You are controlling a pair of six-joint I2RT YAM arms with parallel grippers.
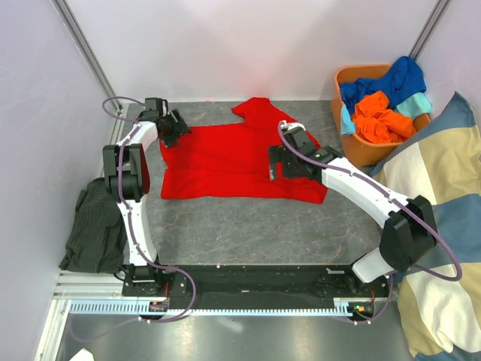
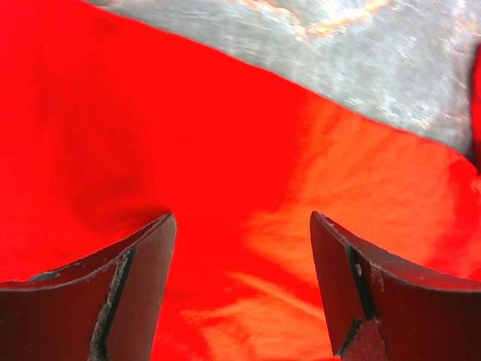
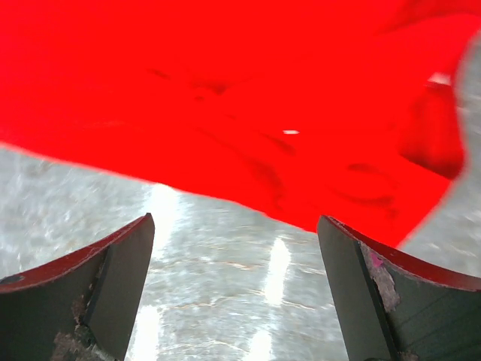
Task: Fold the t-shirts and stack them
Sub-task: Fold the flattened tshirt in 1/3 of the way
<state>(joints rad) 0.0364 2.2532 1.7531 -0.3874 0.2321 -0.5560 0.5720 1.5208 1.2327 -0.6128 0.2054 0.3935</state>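
My left pincer [image 2: 240,226], spread wide, hangs over the red shirt [image 1: 225,162] near the far left corner. My right pincer [image 3: 234,226], also spread, hangs at its right side. The shirt lies flat mid-table, toward the far edge.

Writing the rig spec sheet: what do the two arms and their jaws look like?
On the left arm and right arm: white link shells, black joint housings, a lavender cable looping along each. On the left gripper and right gripper: dark wedge-shaped jaws, scuffed and chipped at the edges.
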